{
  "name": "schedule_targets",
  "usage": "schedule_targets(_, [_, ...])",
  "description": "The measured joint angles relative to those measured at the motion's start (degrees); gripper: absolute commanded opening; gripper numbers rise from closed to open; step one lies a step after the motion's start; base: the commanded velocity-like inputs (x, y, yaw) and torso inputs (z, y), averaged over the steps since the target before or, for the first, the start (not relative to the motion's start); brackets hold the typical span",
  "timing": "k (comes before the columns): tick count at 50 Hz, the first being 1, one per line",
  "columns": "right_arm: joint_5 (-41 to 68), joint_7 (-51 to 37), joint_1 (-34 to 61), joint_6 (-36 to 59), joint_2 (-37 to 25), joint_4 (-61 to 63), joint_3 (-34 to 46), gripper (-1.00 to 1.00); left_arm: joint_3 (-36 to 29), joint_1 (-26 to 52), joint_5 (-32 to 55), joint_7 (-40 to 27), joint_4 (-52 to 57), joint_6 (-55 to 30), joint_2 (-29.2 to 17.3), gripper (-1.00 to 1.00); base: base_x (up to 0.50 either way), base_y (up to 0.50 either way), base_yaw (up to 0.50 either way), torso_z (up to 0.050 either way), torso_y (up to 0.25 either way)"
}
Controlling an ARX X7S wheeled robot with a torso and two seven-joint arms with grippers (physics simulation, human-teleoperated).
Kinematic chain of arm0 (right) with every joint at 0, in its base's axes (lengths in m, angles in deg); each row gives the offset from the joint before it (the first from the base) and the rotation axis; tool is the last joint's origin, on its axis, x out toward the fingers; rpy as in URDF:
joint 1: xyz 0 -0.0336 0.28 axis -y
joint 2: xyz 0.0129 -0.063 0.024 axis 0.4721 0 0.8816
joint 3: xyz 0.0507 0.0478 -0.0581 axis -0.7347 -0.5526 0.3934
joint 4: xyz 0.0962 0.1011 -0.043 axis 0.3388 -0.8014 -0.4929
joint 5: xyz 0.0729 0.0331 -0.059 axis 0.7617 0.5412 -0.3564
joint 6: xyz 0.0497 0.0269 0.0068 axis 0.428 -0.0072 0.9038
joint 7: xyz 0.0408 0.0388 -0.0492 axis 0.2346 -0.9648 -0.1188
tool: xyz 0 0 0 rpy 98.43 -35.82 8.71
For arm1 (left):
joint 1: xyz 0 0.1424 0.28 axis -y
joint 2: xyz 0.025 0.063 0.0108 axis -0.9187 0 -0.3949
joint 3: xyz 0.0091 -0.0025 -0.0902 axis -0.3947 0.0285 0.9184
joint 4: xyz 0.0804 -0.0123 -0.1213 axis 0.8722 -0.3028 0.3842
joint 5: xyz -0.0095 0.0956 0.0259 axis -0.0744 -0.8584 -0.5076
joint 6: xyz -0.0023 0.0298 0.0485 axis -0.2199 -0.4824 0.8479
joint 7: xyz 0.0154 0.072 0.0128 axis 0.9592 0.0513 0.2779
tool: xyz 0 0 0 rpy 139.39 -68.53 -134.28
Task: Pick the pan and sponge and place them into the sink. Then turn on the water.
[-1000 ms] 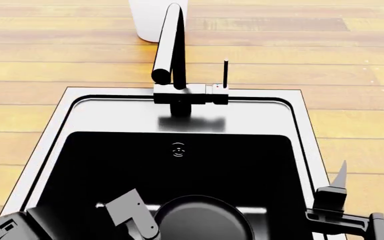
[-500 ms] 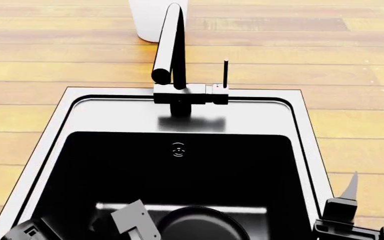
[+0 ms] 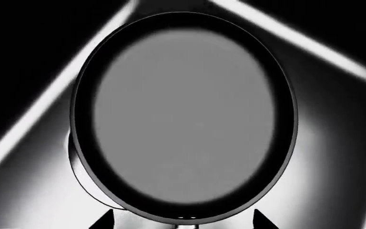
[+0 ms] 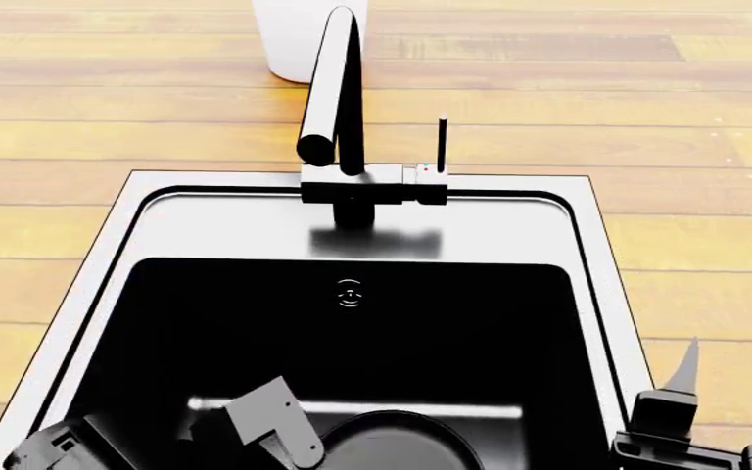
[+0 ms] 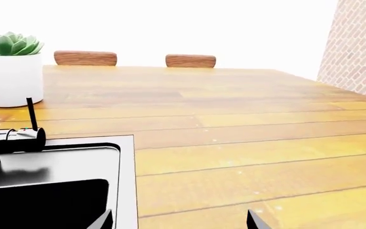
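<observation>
While the pan (image 4: 396, 443) sits inside the sink (image 4: 481, 230), the left pincer (image 4: 278, 431) (spread) hangs just beside it.

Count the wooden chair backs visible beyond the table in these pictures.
2. In the right wrist view, one brown wooden chair back stands at the far table edge near the potted succulent; the other is beside it, further from the plant. Others may be hidden.
</observation>
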Motion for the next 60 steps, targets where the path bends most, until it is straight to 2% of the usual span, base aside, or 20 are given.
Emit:
schedule_targets(14, [0.2,-0.4,0.8,0.2,0.0,-0.1,0.5,1.0,1.1,1.9,5.1,-11.0,23.7,-10.7,-10.3,1.0,0.0,0.0,0.0,0.0,0.0])
schedule_targets(23, [-0.2,-1.3,2.2,1.1,0.2,-0.9,1.8,1.0,4.7,3.3,9.3,-21.1,39.4,-16.9,-17.6,1.0,0.0,0.0,0.0,0.0,0.0])
schedule_targets(35, [-1.1,-4.3,4.4,3.9,0.4,-1.0,3.6,1.0,11.1,3.6,14.7,-32.8,51.8,-20.4,-24.8,1.0,0.0,0.0,0.0,0.0,0.0])
schedule_targets(42, [-2.1,-9.3,5.1,7.7,1.8,0.3,3.5,1.0,15.6,2.7,18.6,-41.4,58.5,-22.1,-29.3,1.0,0.0,0.0,0.0,0.0,0.0])
schedule_targets(48, [-3.6,-17.2,5.8,14.2,4.0,3.7,2.7,1.0,18.8,1.0,21.2,-47.7,62.9,-22.3,-32.5,1.0,0.0,0.0,0.0,0.0,0.0])
schedule_targets(60, [-6.3,-31.5,7.1,28.4,10.7,9.0,-1.8,1.0,22.6,-1.8,23.8,-55.0,67.2,-21.4,-36.0,1.0,0.0,0.0,0.0,0.0,0.0])
